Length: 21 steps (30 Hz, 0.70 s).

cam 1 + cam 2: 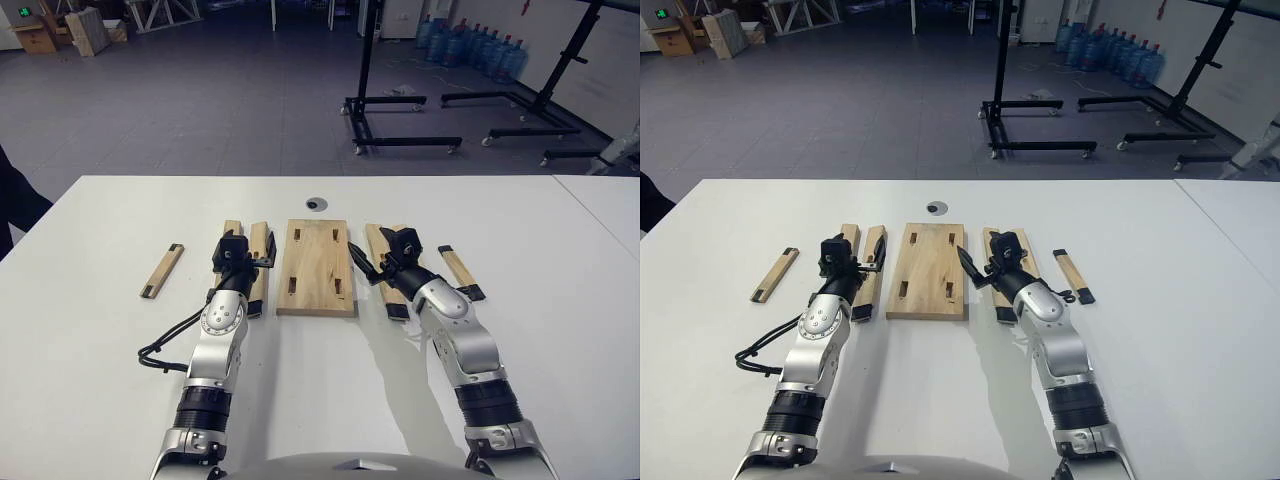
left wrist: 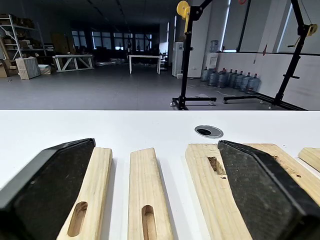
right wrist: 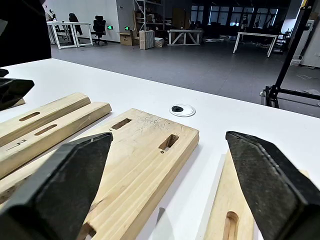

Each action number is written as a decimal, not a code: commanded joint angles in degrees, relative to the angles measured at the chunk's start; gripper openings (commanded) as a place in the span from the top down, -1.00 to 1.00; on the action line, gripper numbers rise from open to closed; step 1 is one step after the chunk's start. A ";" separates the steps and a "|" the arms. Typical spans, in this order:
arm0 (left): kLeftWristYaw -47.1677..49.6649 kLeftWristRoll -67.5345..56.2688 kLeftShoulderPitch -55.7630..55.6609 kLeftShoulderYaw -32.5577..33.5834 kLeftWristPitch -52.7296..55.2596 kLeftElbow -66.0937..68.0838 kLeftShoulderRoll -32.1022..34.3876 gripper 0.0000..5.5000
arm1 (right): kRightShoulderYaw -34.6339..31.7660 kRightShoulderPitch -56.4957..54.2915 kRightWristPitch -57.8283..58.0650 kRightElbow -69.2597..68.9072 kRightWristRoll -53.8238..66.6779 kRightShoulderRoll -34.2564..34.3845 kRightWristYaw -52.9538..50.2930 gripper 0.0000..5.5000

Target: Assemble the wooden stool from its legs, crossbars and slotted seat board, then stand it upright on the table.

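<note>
- On the white table [image 1: 100,350], the slotted seat board [image 1: 317,268] lay flat in the middle, its four slots facing up.
- Two legs [image 1: 872,262] lay side by side just to the left of the board, and two more legs [image 1: 990,245] lay just to its right; all four were flat and unassembled.
- One crossbar [image 1: 162,271] lay apart at the far left, and the other crossbar [image 1: 460,272] lay at the far right, beside the right legs.
- Left gripper [image 2: 155,150] sat low over the left legs with its fingers spread wide and nothing held; one finger [image 2: 45,190] was above the outer leg, the other above the board's edge.
- Right gripper [image 3: 169,136] sat low over the right legs, its fingers also wide apart and empty, spanning the board's edge and the nearest leg.
- A round cable hole [image 1: 317,203] sat in the table just beyond the board.
</note>
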 commanded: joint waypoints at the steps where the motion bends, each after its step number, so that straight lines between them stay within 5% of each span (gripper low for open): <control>1: 0.40 -0.35 -0.21 0.14 -1.53 0.15 -0.82 -0.65 | -1.28 -0.94 0.33 -0.34 -0.79 0.13 -2.22 -0.52; 21: -1.85 -0.58 -3.76 0.68 -2.37 -0.14 1.10 -0.65 | -2.79 -0.09 -1.49 -0.98 -1.64 4.24 -10.34 -0.52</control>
